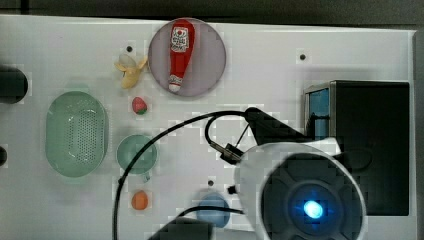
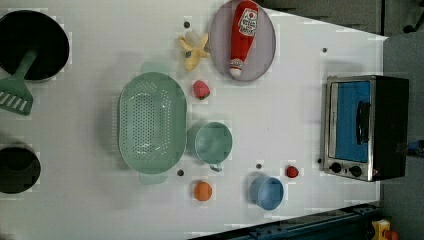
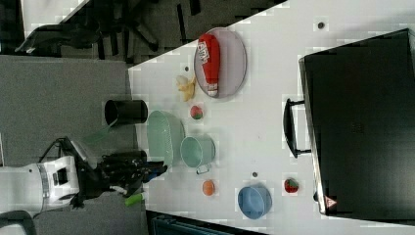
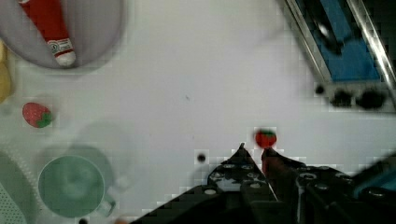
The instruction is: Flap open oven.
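The oven stands at the left view's right edge of the white surface, its blue glass door shut, the bar handle across the glass and the black knobs at the near end of the silver frame. In the top view the oven sits at the top view's right, partly covered by the arm, which hangs over the surface just beside it.

In the wrist view the gripper shows as dark fingers tapering to tips that lie close together, almost touching, with nothing between them (they are above the surface, not on anything). Just beyond the tips lies a small strawberry, and past it the oven's front with its knobs.

A grey plate carries a ketchup bottle lying on its side, with a banana just beside the plate and a second strawberry near the green colander. A green cup stands just beside the colander. An orange and a blue bowl lie near the left view's bottom edge, the small strawberry between the bowl and the oven. A black pot with a green spatula sits at the left view's far left.
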Available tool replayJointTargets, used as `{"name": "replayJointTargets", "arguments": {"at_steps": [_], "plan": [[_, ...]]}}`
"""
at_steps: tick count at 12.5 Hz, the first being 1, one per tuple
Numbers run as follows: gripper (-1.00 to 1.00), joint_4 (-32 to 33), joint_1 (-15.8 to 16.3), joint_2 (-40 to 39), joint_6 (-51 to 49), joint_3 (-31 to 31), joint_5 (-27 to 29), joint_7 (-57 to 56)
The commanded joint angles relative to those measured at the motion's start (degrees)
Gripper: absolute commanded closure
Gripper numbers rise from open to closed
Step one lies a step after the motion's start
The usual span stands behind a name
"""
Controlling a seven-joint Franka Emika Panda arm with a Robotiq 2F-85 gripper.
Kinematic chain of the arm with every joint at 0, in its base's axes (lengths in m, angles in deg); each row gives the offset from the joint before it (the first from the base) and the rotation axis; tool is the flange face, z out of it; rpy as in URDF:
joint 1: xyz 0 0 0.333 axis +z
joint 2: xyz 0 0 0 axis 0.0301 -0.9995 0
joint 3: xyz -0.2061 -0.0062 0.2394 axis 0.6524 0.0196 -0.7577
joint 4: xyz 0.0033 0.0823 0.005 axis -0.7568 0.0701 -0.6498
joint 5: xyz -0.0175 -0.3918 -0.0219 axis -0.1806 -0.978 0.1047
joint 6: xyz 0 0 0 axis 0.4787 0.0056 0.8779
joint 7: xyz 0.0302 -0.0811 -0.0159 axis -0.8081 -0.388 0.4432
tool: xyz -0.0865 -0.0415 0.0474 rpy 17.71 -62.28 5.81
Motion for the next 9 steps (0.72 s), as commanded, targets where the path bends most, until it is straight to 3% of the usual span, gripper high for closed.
{"name": "replayJointTargets", "arguments": {"at_steps": [1, 6, 9], "plan": [[0.65, 3.8, -2.0, 0.5, 4.0, 4.7, -1.8, -16.9], [0.65, 9.1, -2.5, -2.3, 16.2, 11.6, -2.3, -22.6], [0.65, 9.6, -2.6, -6.6, 22.2, 14.8, -2.3, -32.6]]}}
